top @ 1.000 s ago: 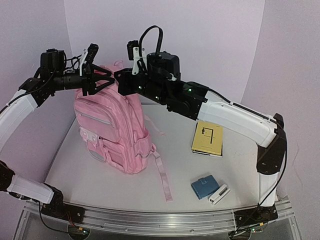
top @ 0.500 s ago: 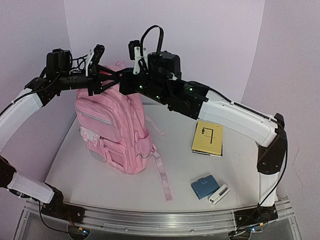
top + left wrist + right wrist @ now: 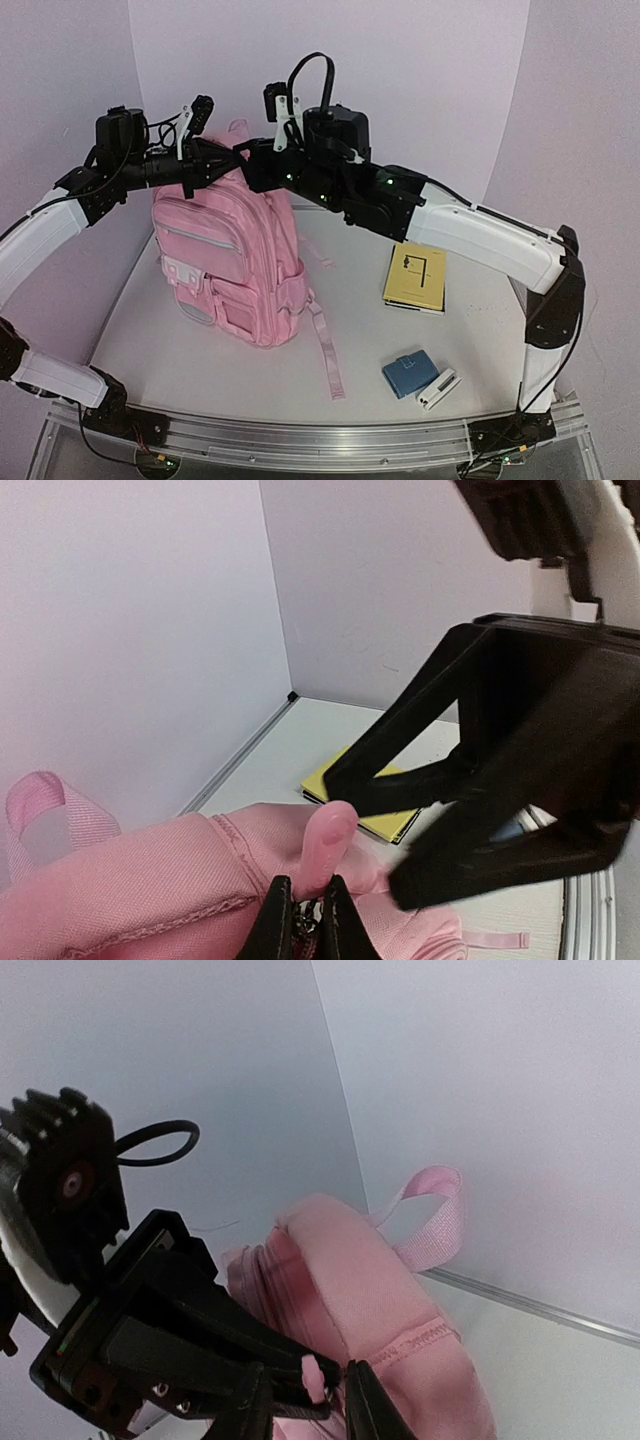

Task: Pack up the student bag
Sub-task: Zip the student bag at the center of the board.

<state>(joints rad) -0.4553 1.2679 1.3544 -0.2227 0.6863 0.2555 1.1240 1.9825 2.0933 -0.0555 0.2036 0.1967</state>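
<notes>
While the pink backpack (image 3: 230, 260) stands upright on the left half of the surface (image 3: 200, 350), front pockets turned toward the near-left, both arms reach in over its top and meet there almost tip to tip. The left end effector (image 3: 305, 925) comes in from the left. Its fingers are pressed together on a pink zipper tab (image 3: 325, 845) at the crown of the backpack. The tab sticks up out of the pinch, with a bit of metal showing between the fingertips. The right end effector (image 3: 310, 1410) comes in from the right with its fingers parted a little. The pink tab shows in the gap between them and seems clear of both fingers, so nothing is gripped on that side. Behind the two, the carrying loop (image 3: 435, 1215) stands up from the back of the backpack, close to the rear wall. One shoulder strap (image 3: 328, 355) trails across the surface toward the near edge. Well apart on the right lies a yellow booklet (image 3: 415, 277). Nearer the arms' bases is a blue pouch (image 3: 407, 374) with a small white object (image 3: 437, 389) just beside it.
</notes>
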